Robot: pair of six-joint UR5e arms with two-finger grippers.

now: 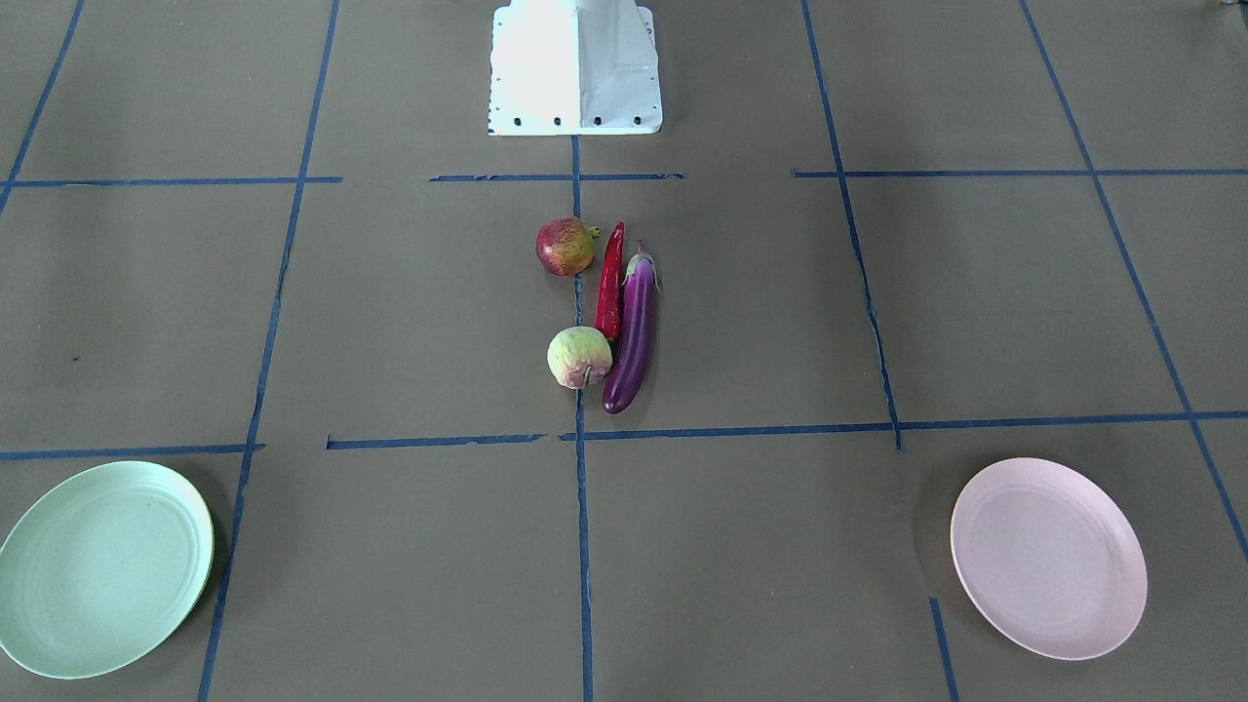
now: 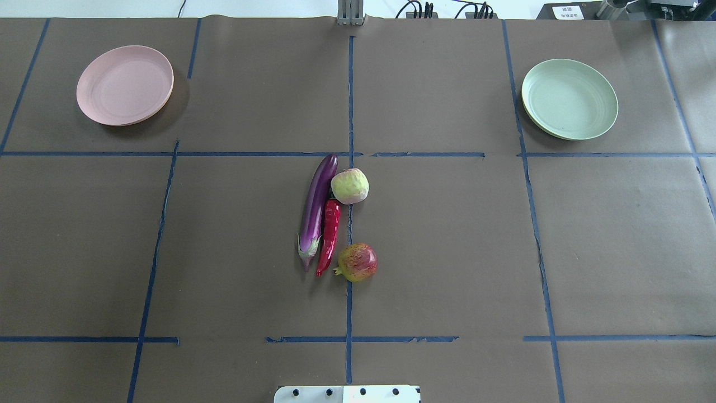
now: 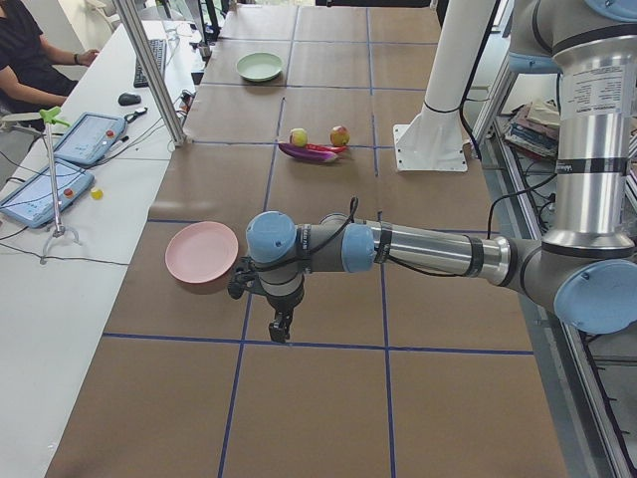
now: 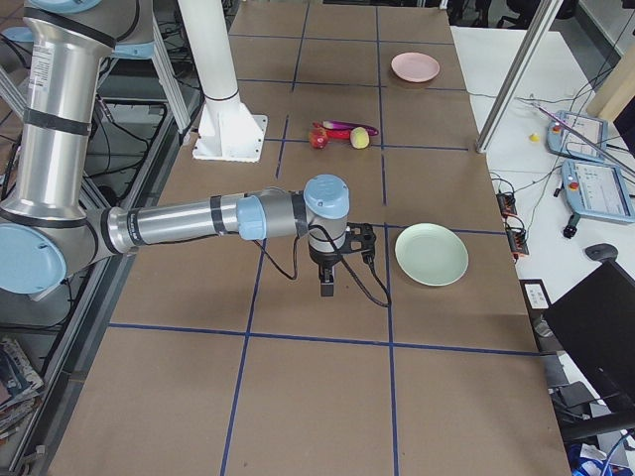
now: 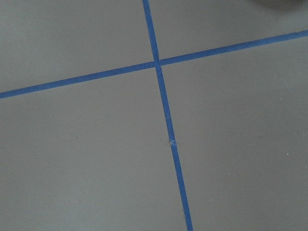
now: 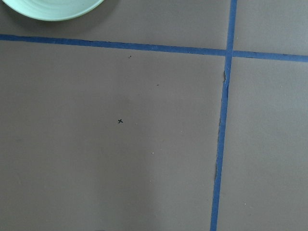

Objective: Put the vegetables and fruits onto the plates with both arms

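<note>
- My black two-finger left gripper (image 3: pixel 281 327) is hanging over the brown paper table cover (image 3: pixel 328 398), just beside the round pale pink plate (image 3: pixel 201 252); I cannot tell how far it is open.
- My right gripper (image 4: pixel 326 288) is hanging near the round mint-green plate (image 4: pixel 432 254); I cannot tell its opening either.
- The long glossy purple eggplant (image 2: pixel 318 207), curved red chili pepper (image 2: pixel 329 235), crowned red-yellow pomegranate (image 2: pixel 358 262) and pale yellow-green fruit (image 2: pixel 349 186) are lying clustered mid-table, well apart from both plates.

table (image 2: pixel 447 252): brown paper, blue tape grid (image 2: pixel 349 112) | white bench (image 3: pixel 60 299) beyond fingers of left gripper (image 3: pixel 282 333): two tablets (image 3: pixel 88 135), keyboard (image 3: pixel 151 60), mouse (image 3: pixel 128 99) | metal post (image 3: pixel 154 75) | light: even, soft shadows
</note>
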